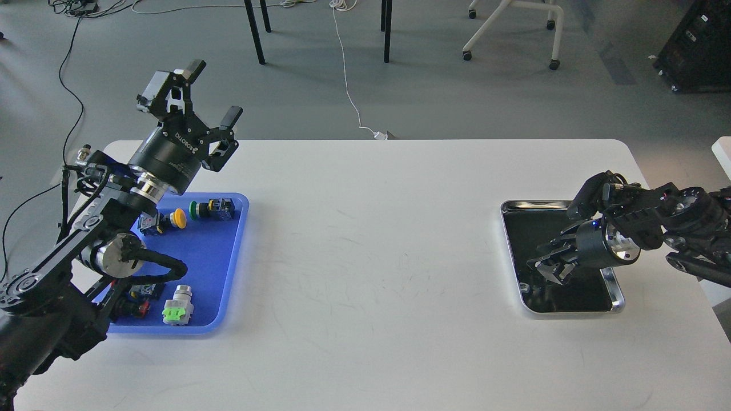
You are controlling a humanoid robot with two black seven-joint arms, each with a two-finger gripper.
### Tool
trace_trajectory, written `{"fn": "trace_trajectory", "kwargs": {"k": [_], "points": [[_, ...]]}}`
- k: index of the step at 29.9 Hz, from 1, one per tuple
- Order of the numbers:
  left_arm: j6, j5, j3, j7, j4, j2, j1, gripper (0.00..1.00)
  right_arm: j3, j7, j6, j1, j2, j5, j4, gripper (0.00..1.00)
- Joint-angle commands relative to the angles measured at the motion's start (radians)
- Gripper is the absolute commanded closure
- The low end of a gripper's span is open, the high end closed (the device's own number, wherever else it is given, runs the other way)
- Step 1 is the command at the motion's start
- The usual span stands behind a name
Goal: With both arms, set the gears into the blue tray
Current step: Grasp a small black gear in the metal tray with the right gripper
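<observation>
The blue tray lies at the table's left side. My left gripper is raised above the tray's far edge, open, with nothing between its fingers. My right gripper hangs low over the shiny steel tray at the right, pointing down-left toward the tray's dark bottom. Its dark fingers merge with that bottom, so their state is unclear. I cannot pick out the gears against the dark tray bottom.
Several push-button switches lie in the blue tray: a yellow one, a green one, a grey-and-green one. My left arm covers the tray's left part. Chair legs and cables are on the floor beyond the table.
</observation>
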State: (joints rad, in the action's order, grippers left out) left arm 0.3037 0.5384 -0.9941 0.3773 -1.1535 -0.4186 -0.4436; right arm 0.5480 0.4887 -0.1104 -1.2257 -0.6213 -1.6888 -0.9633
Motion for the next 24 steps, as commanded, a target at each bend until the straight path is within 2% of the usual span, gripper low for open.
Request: {"fn": "trace_trajectory", "kwargs": {"k": [1,9,24], "points": [[0.000,0.000,0.000,0.000,0.000,0.000,0.000,0.02,0.001,0.000,0.000,0.000,0.000,0.000,0.000,0.64],[-0.002,0.000,0.000,0.000,0.000,-0.002,0.000,0.02,0.001,0.000,-0.002,0.002,0.000,0.000,-0.002,0.77],[0.000,0.000,0.000,0.000,0.000,-0.002,0.000,0.02,0.000,0.000,-0.002,0.002,0.000,0.005,-0.003,0.80]]}}
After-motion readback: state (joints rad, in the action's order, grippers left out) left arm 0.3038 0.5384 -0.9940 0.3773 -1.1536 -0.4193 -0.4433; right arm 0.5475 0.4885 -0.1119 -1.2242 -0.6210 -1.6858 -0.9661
